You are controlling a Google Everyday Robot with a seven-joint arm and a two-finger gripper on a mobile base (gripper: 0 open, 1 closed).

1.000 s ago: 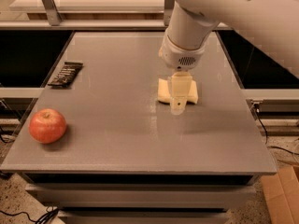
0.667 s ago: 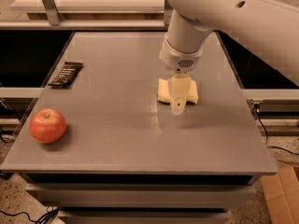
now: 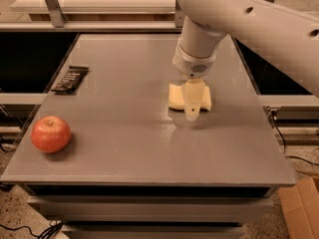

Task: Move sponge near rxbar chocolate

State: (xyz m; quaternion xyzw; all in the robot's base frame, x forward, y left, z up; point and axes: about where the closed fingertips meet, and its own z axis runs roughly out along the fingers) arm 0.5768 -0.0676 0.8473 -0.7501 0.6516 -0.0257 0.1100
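Grey tabletop [image 3: 124, 148]: our pincer [image 3: 192, 111] sits over the sponge [image 3: 175, 96], whether gripping we cannot tell; rxbar chocolate [image 3: 70, 78] well apart.

Hidden: middle of sponge [image 3: 175, 96], under gripper [image 3: 192, 114]. Cut off top right: arm [image 3: 259, 24]. Unreadable: rxbar chocolate [image 3: 70, 78] lettering.

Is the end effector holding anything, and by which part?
Cannot be told: the end effector is down over the middle of the sponge; no hold visible.
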